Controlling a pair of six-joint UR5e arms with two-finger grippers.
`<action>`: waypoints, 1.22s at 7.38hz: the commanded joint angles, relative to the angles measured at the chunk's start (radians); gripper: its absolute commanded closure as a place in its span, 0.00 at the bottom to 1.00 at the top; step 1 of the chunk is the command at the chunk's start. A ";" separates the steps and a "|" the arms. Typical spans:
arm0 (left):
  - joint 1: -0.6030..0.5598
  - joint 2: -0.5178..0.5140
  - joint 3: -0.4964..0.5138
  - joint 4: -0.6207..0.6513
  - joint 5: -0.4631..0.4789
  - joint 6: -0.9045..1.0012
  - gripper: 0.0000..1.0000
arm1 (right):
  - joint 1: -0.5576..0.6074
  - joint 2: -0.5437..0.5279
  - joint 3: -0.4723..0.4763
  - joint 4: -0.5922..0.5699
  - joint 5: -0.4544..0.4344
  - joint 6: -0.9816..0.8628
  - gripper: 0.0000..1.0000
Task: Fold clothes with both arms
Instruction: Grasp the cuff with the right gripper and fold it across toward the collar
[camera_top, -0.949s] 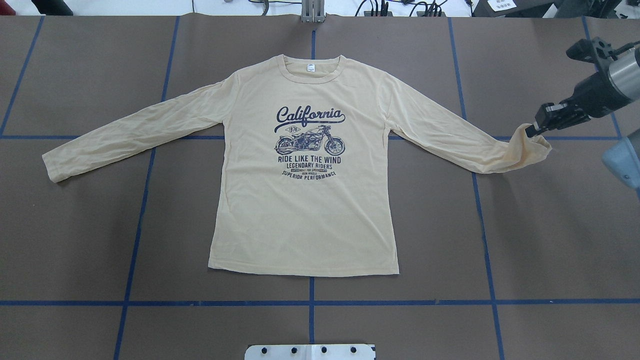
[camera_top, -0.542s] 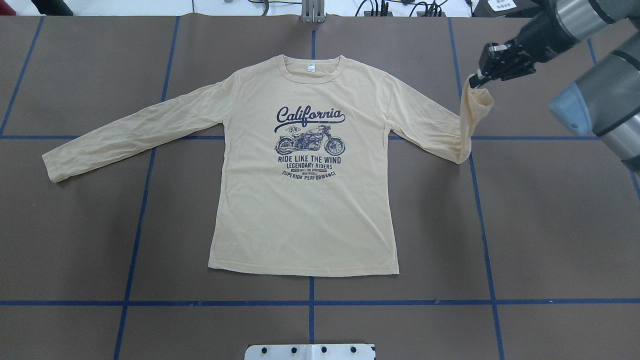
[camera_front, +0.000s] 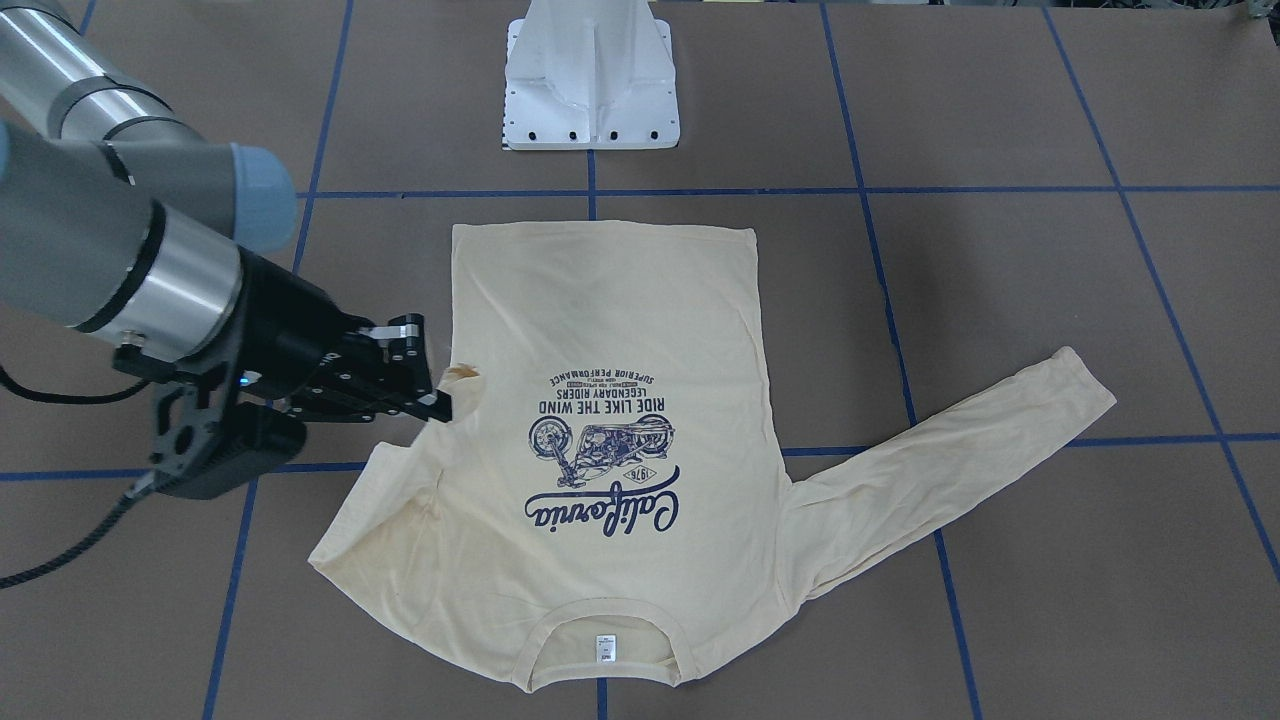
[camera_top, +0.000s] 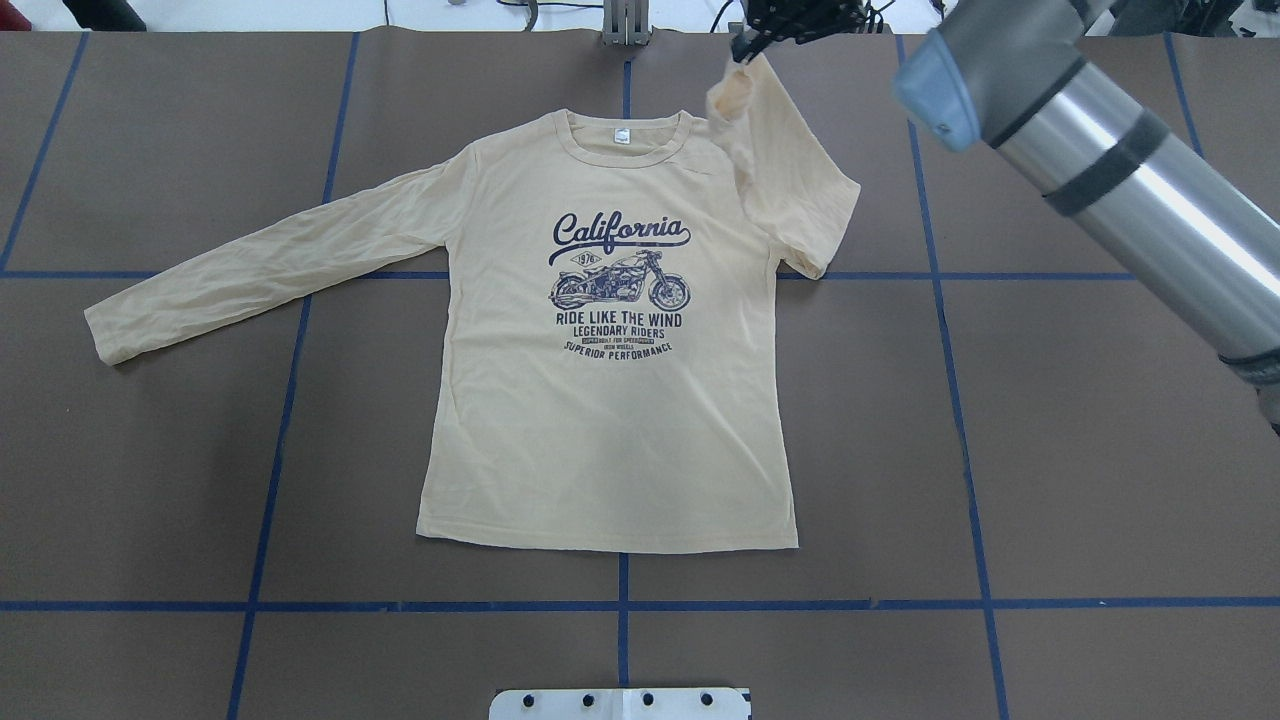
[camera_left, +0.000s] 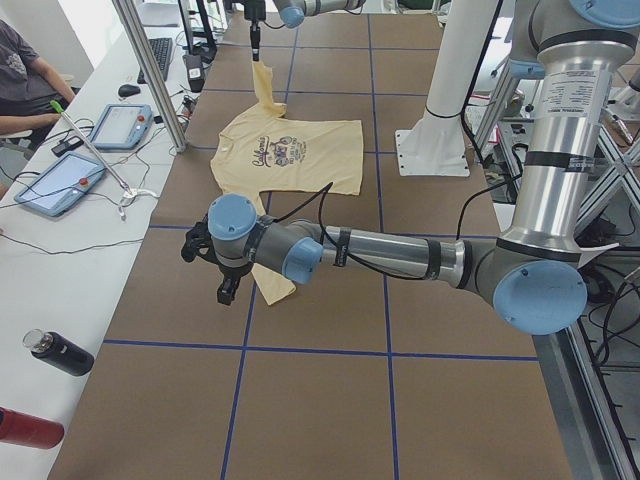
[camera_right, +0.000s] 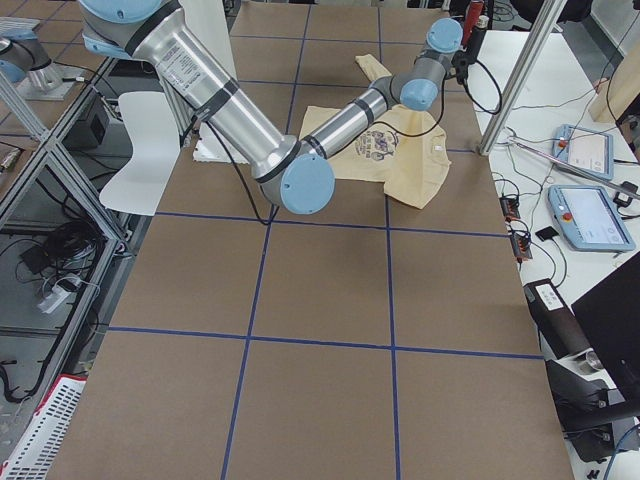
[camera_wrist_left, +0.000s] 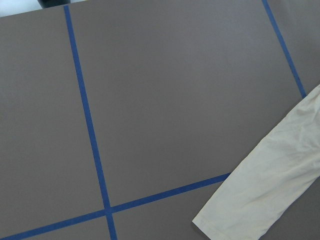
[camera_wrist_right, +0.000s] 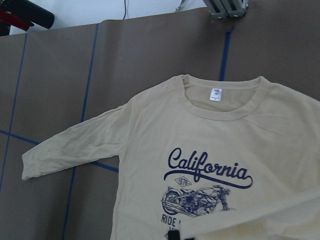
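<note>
1. Right now the right tool (camera_front: 440, 398) is clamped on the cuff (camera_front: 462, 374) of the shirt's right sleeve (camera_top: 790, 190). It holds the cuff up off the counter (camera_top: 1100, 480), and no gap shows between its fingers.
2. Below the grip, the sleeve hangs doubled back on itself. Its outer fold rests on the counter just beside the shoulder, and the cuff sits above the right side of the body.
3. The shirt (camera_top: 600, 430) lies flat and print-up in the middle of the counter. Its collar (camera_top: 620, 150) points to the far edge and its hem to the robot's edge.
4. From the right tool, the print (camera_top: 620, 280) and the rest of the body lie toward the counter's left end. I judge the step in hand to be laying this sleeve across the chest, which would mean carrying the cuff that way and lowering it.
5. The left sleeve (camera_top: 270, 265) is untouched. Its long axis runs from the shoulder toward the counter's left end, slanting toward the robot's edge.
6. The left tool (camera_left: 226, 288) hovers over that end, and its wrist camera shows the sleeve's end (camera_wrist_left: 250, 210) just below and to one side. It is much the nearer arm for that sleeve. Its fingers are wide apart.
</note>
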 joint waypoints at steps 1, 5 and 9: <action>0.000 -0.014 0.048 -0.002 0.002 0.006 0.00 | -0.135 0.217 -0.176 0.002 -0.198 0.003 1.00; 0.000 -0.017 0.051 -0.006 -0.001 -0.017 0.00 | -0.270 0.238 -0.299 0.108 -0.423 0.002 1.00; 0.000 -0.019 0.084 -0.041 -0.003 -0.017 0.00 | -0.345 0.296 -0.424 0.110 -0.595 0.002 1.00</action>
